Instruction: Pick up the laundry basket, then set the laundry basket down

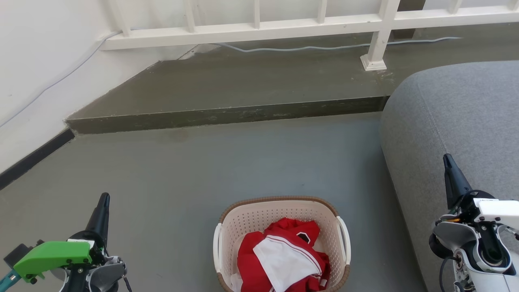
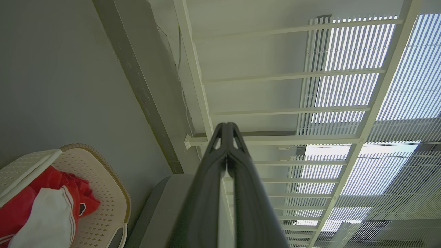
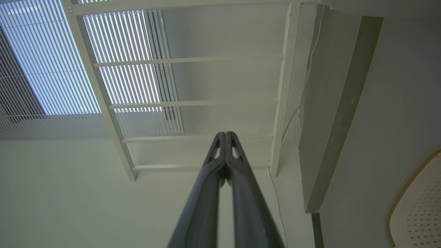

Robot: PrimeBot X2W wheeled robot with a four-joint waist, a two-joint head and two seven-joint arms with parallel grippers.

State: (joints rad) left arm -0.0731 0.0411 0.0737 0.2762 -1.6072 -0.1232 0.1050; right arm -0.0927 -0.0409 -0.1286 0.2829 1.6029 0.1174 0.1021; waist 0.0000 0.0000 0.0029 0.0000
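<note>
The laundry basket [image 1: 243,221] stands on the grey floor at the bottom middle of the head view: cream perforated walls, brown woven rim, white side handles, red and white clothes inside. It also shows at the lower left of the left wrist view, laundry basket [image 2: 103,193], and as a corner at the right edge of the right wrist view, laundry basket [image 3: 418,206]. My left gripper [image 1: 104,198] is off to the basket's left, raised, fingers pressed together and empty; left gripper [image 2: 226,126]. My right gripper [image 1: 447,159] is to the basket's right in front of the sofa, shut and empty; right gripper [image 3: 225,134].
A grey sofa [image 1: 458,121] fills the right side, close to the basket. A raised concrete step [image 1: 227,115] crosses the floor ahead, with a white railing [image 1: 377,36] and a cable on it. A white wall [image 1: 36,81] runs along the left.
</note>
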